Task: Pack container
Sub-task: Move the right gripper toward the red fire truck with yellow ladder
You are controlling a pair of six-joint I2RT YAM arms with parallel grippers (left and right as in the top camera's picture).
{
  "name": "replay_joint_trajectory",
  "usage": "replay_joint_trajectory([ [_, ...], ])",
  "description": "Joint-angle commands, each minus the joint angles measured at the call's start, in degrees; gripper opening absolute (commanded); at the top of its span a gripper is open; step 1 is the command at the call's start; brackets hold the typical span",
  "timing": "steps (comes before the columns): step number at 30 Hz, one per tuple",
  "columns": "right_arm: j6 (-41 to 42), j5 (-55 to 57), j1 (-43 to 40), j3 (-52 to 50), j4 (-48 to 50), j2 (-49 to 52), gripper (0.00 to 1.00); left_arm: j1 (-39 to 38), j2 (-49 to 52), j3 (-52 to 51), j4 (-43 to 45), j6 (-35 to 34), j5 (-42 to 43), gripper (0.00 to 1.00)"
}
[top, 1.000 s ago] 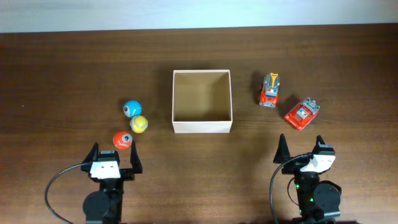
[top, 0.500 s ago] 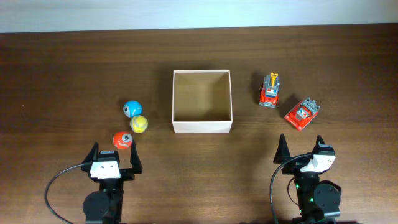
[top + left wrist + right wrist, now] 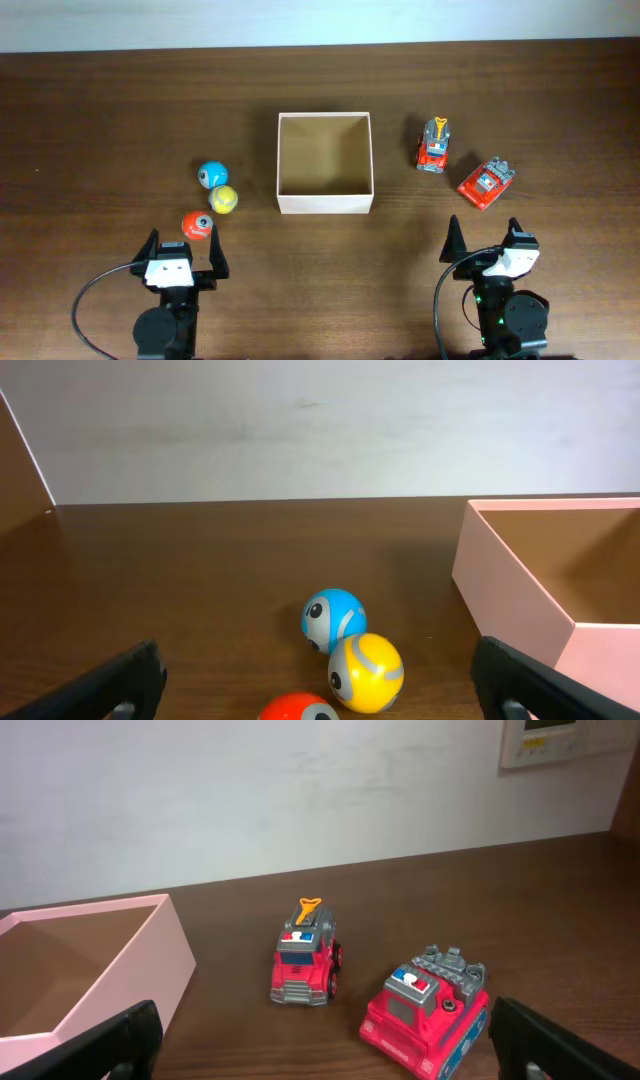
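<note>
Risk: orange ball (image 3: 197,226), just beside the left pincer (image 3: 184,245), likely to roll off if clipped on approach. Left and right pincer (image 3: 483,235) both spread wide, gripping nothing. Container (image 3: 325,205) mid-counter (image 3: 100,120), between balls (image 3: 223,199) and red trucks (image 3: 433,145), empty: bare tan floor only.

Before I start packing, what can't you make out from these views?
Left wrist: orange ball cut off by the bottom edge; container cut off at the right edge.
Right wrist: wall panel cut off by the top edge.
Overhead: fine details on the toy trucks too small.
</note>
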Motion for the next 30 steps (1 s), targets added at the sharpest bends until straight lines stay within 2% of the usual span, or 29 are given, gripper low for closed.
replay_joint_trajectory([
  [1,0.02,-0.37,-0.55,-0.26,-0.61,-0.37,0.99,0.31,-0.48,-0.31,0.11,0.9,0.61,0.99],
  [12,0.17,-3.15,-0.66,-0.17,-0.92,-0.37,0.99,0.31,-0.48,-0.31,0.11,0.9,0.61,0.99],
  [18,0.2,-3.28,-0.66,5.22,-7.37,0.46,0.99,0.31,-0.48,-0.31,0.11,0.9,0.61,0.99],
  [25,0.2,-1.97,-0.7,22.56,-19.74,11.72,0.99,0.31,-0.48,-0.31,0.11,0.9,0.61,0.99],
  [30,0.17,-0.28,-0.7,45.05,-33.73,32.79,0.99,0.31,-0.48,-0.31,0.11,0.9,0.61,0.99],
])
